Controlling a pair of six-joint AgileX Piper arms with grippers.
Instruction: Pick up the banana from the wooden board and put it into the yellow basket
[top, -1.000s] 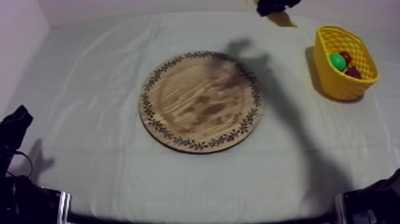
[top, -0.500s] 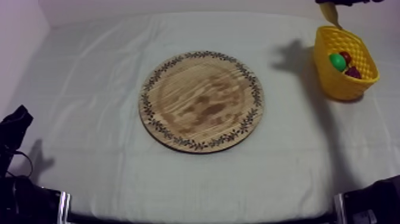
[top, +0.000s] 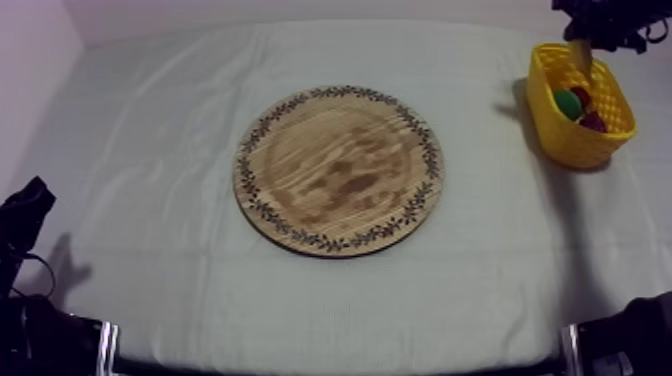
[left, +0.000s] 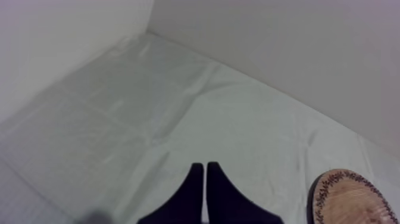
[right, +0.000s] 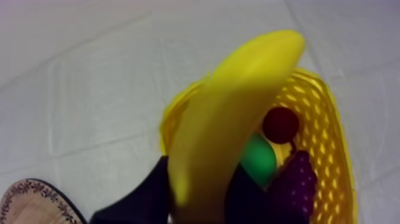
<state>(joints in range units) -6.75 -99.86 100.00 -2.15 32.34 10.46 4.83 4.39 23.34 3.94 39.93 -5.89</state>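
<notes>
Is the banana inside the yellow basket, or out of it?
Out. The right hand is shut on the banana, which hangs over the yellow basket rather than resting in it.

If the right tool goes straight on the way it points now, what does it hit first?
Likely the fruit in the yellow basket: the right tool, shut on the banana, points down into it, so the banana's end would meet the pear or small red fruit first. Depth is unclear.

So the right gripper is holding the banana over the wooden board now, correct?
Not quite: the right gripper is holding the banana over the yellow basket, not the wooden board. The right wrist view shows it.
</notes>
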